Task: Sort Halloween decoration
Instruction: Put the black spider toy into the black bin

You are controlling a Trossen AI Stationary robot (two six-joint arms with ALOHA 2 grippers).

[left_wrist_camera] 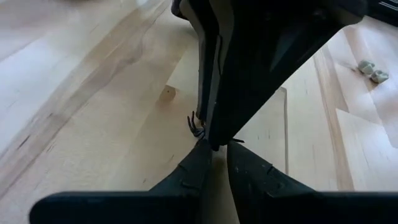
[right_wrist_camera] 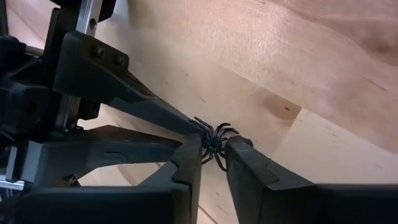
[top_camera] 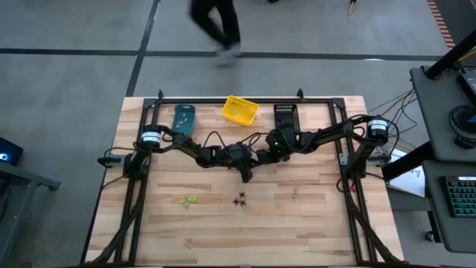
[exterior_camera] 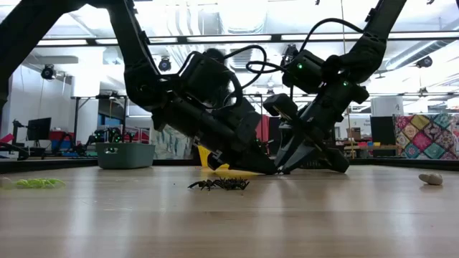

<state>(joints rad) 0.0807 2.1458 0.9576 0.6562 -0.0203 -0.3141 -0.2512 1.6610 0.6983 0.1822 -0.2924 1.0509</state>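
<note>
Workshop floor, light wooden table (top_camera: 312, 223) with a black frame around it. I've got one black spider (right_wrist_camera: 213, 142) right at the meeting point of both grippers near the table's middle. In the right wrist view it sits between the right gripper (right_wrist_camera: 212, 157) fingertips, which are close on either side of it and look to be touching its legs; I can't tell if it's truly pinched. The left gripper (left_wrist_camera: 214, 151) comes in from the opposite side, tips nearly together with a narrow slit between them, nose to nose with the right one; its tips are closed on the edge of the same spider.

A second black spider cluster (top_camera: 239, 199) lies on the table just nearer the front edge than the grippers, also seen in the low view (exterior_camera: 219, 184). Yellow-green trinket (top_camera: 187, 200) well off toward the left arm's side. Pale trinket (top_camera: 295, 194) toward the right arm's side.

Along the far edge: teal bin (top_camera: 184, 119), yellow bin (top_camera: 239, 110) with small bits inside, black bin (top_camera: 285, 117). A person (top_camera: 217, 26) walks on the floor beyond the table.
</note>
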